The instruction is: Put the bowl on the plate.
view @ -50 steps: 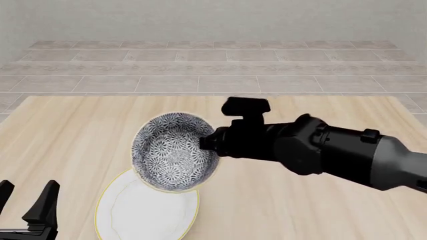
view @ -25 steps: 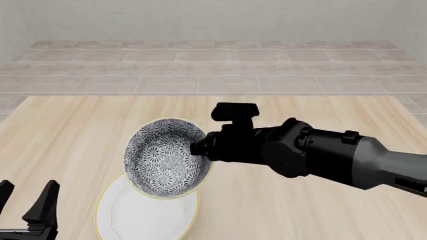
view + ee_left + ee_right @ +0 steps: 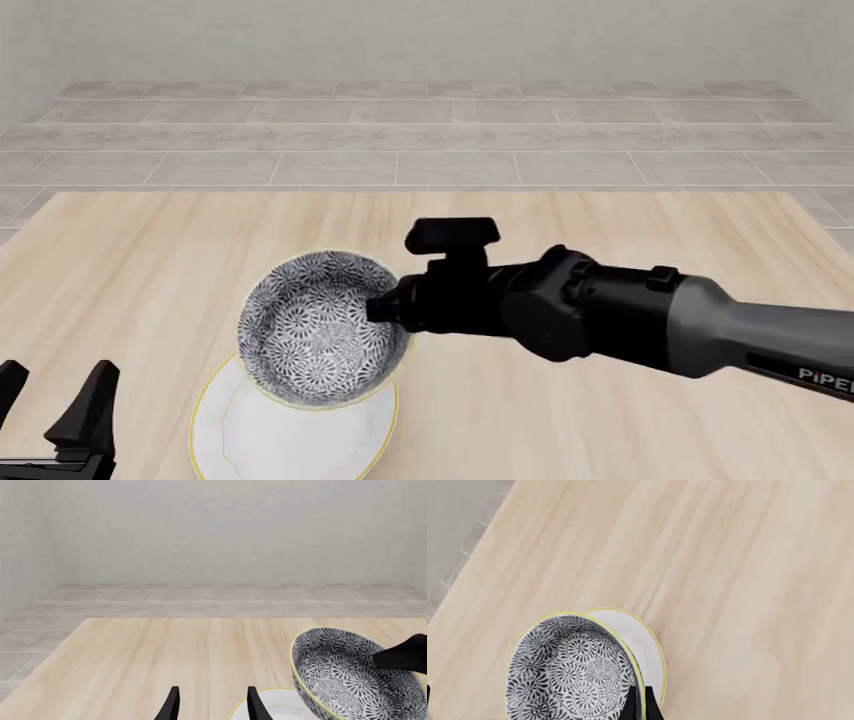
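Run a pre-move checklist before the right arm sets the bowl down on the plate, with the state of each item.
1. Grip: right gripper is shut on the bowl at its rim, one finger inside and one outside. Ok.
2. Bowl over the plate: it overlaps only the plate's far part in the front view, not centred. Not ok.
3. Bowl level: it is tilted, its opening facing the camera. Not ok.
4. Plate free: nothing lies on its visible white surface. Ok.
5. Left gripper out of the way: open, holding nothing, beside the plate's left edge. Ok.
6. Height of the bowl above the plate: cannot tell.
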